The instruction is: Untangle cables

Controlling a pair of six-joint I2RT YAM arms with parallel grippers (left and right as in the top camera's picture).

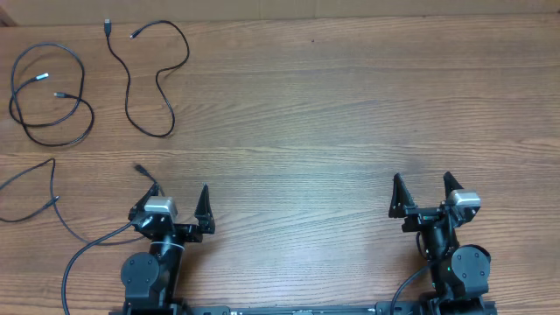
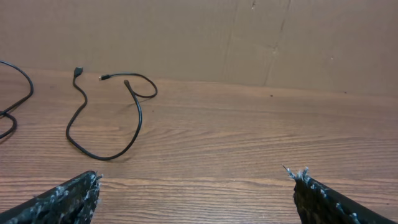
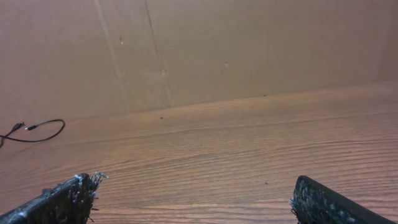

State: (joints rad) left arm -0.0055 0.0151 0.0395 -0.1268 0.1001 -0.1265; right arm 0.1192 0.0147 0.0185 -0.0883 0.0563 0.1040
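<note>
Three thin black cables lie apart at the table's left, none crossing another. One cable (image 1: pixel 52 144) is coiled at the far left and shows at the left edge of the left wrist view (image 2: pixel 25 84). A second, squiggly cable (image 1: pixel 128 96) (image 2: pixel 139 118) lies right of it; its end loop (image 3: pixel 61 129) shows in the right wrist view. The third cable (image 1: pixel 53 179) runs along the left edge, with a plug (image 1: pixel 138 168) just beyond my left gripper (image 1: pixel 179 191) (image 2: pixel 194 175). That gripper is open and empty. My right gripper (image 1: pixel 422 179) (image 3: pixel 196 180) is open and empty over bare wood, far from every cable.
A thicker black wire (image 1: pixel 79 258) trails from the left arm's base over the table's near left. A brown cardboard wall (image 2: pixel 249 37) stands along the far edge of the wooden table (image 1: pixel 350 105).
</note>
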